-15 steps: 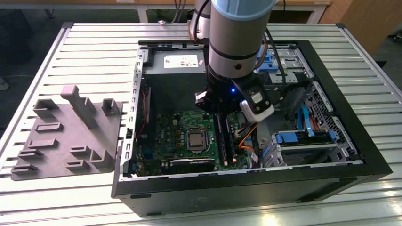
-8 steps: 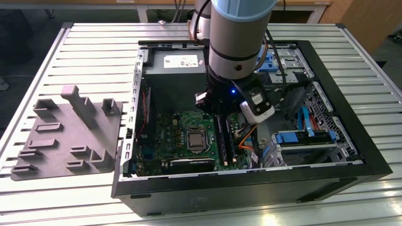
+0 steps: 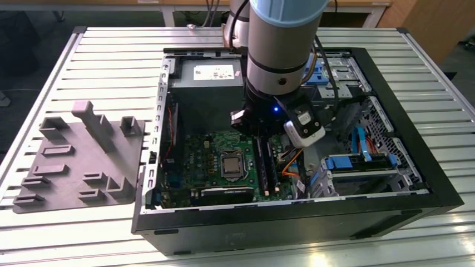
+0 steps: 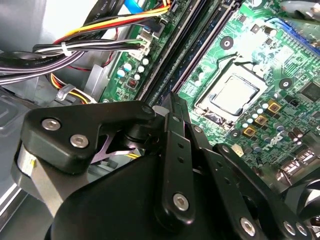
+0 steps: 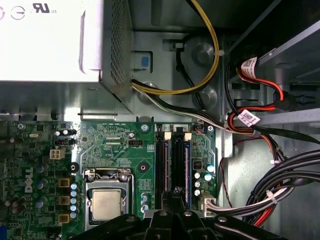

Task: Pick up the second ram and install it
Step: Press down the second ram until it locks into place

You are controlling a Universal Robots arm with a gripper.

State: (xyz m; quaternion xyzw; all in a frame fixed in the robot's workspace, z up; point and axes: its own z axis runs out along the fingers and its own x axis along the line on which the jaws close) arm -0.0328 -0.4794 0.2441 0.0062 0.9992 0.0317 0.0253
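My gripper (image 3: 257, 133) reaches down into the open computer case, just above the green motherboard (image 3: 215, 150). In both wrist views its fingers (image 4: 175, 150) are drawn together over the near end of the two long black memory slots (image 5: 172, 165). A dark stick that I take for the second ram (image 5: 181, 165) stands in the slot under the gripper (image 5: 176, 192), by the cables. Whether the fingers pinch its top edge or only rest near it, I cannot make out. The gripper (image 4: 170, 97) hides that end of the slots.
A silver processor (image 5: 106, 204) sits in its socket beside the slots. The grey power supply (image 3: 208, 72) sits in the case's far left corner. Bundled cables (image 5: 280, 180) and drive bays (image 3: 364, 164) crowd the exterior view's right. A grey foam holder (image 3: 74, 161) lies on the slatted table (image 3: 111, 61) outside the case.
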